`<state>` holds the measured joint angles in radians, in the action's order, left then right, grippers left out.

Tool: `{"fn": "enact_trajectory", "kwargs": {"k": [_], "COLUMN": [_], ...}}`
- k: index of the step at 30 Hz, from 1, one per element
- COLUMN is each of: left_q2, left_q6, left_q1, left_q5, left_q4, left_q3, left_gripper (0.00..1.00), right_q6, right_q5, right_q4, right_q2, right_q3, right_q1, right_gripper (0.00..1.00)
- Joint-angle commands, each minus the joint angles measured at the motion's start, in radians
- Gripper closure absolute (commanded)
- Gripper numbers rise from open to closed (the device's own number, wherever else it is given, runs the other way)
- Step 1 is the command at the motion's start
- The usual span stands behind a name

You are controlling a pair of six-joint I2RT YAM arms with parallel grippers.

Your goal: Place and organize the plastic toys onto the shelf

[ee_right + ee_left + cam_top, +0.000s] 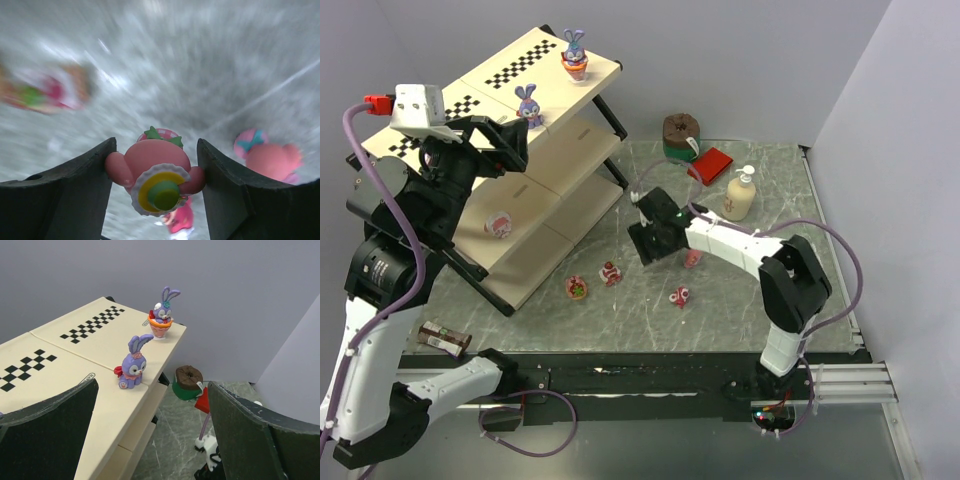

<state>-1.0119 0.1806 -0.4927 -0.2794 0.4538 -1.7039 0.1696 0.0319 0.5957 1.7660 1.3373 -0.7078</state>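
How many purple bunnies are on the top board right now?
2. The cupped bunny stands at the top board's far corner; the plain bunny sits at its edge, mid-board. The left arm covers part of the board, so others may be hidden.

a robotics lab cell is indicated: robot arms (790, 285) are bolted to a black rail (650, 380) at a marbled table (740, 310), trailed by purple cables (861, 265), enclosed by bare grey walls (740, 60).
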Motion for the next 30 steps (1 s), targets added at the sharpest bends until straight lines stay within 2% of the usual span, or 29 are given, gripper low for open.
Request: {"fn": "enact_trajectory", "kwargs": {"k": [1, 6, 10, 17, 21, 26, 30], "left_q2": [-0.005, -0.007, -0.005, -0.007, -0.008, -0.010, -0.011], "left_q6": [0.019, 0.020, 0.017, 0.010, 0.007, 0.003, 0.005], "left_q1": [-0.003, -0.003, -0.003, -0.003, -0.003, -0.003, -0.003], "left_q5": [0.022, 0.022, 0.016, 0.006, 0.002, -0.003, -0.004], "left_q4": [-0.014, -0.010, -0.006, -0.004, -0.004, -0.004, -0.001], "left_q3": [-0.007, -0.010, -0.010, -0.011, -0.010, -0.013, -0.014], "left_gripper": [0.04, 0.03, 0.04, 0.04, 0.04, 0.04, 0.04], "right_q6": [-0.068, -0.111, -0.131, -0.144, -0.150, -0.148, -0.145], "right_q5": [-0.026, -0.027, -0.024, 0.016, 0.013, 0.005, 0.006], "right_q4": [-0.138, -0.131, -0.138, -0.321, -0.399, -0.412, -0.418], "right_q2": [0.006, 0.082, 0.153, 0.162, 0.164, 0.179, 0.174], "right_q3": [-0.043, 0.006, 0.029, -0.052, -0.110, -0.113, -0.118], "right_q1": [0.005, 0.013, 0.014, 0.013, 0.013, 0.013, 0.013], "right_gripper": [0.52, 0.52, 0.47, 0.40, 0.26, 0.18, 0.08]}}
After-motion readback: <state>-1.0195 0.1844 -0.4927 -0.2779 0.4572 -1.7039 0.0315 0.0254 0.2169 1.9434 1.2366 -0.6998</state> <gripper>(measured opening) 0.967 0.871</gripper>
